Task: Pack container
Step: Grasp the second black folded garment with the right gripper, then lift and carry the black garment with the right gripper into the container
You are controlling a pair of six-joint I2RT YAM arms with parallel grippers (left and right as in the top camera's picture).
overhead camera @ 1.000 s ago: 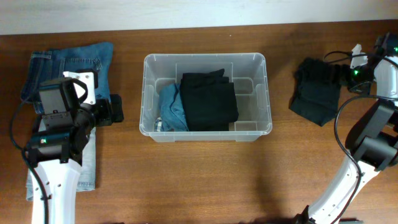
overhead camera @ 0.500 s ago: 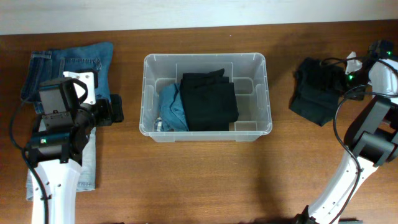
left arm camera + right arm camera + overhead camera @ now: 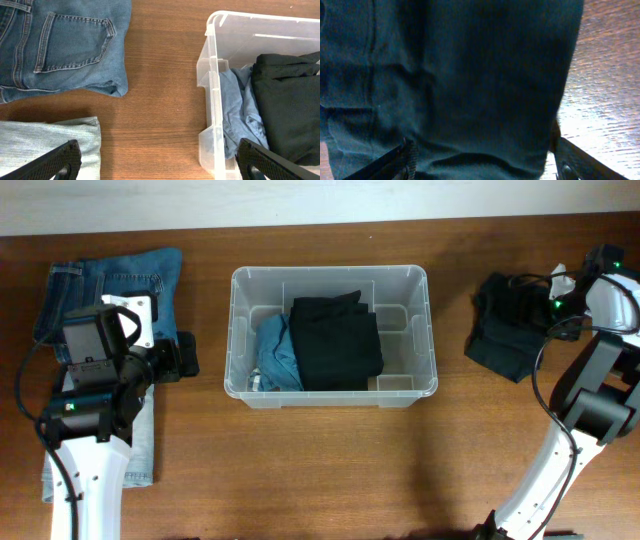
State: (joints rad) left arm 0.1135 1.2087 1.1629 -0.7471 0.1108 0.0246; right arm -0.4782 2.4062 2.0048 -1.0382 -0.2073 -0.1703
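Note:
The clear plastic container (image 3: 236,330) stands mid-table and holds a folded black garment (image 3: 336,345) and a light blue one (image 3: 274,356); its left end (image 3: 214,80) also shows in the left wrist view. My left gripper (image 3: 188,355) hovers open over bare wood (image 3: 162,165) between the light jeans and the container, nothing between its fingers. At the far right a dark garment (image 3: 508,328) lies on the table. My right gripper (image 3: 553,308) is down on its right edge. The cloth (image 3: 470,75) fills the gap between the widely spread fingers (image 3: 395,162).
Folded dark blue jeans (image 3: 115,280) lie at the back left, also seen from the left wrist (image 3: 60,45). Pale jeans (image 3: 145,445) lie under the left arm, a corner in view (image 3: 45,142). Cables hang by the right wrist (image 3: 540,275).
The right wrist has shifted slightly at the dark garment's right edge and its jaws have narrowed a little. The left arm and the container's contents have not moved.

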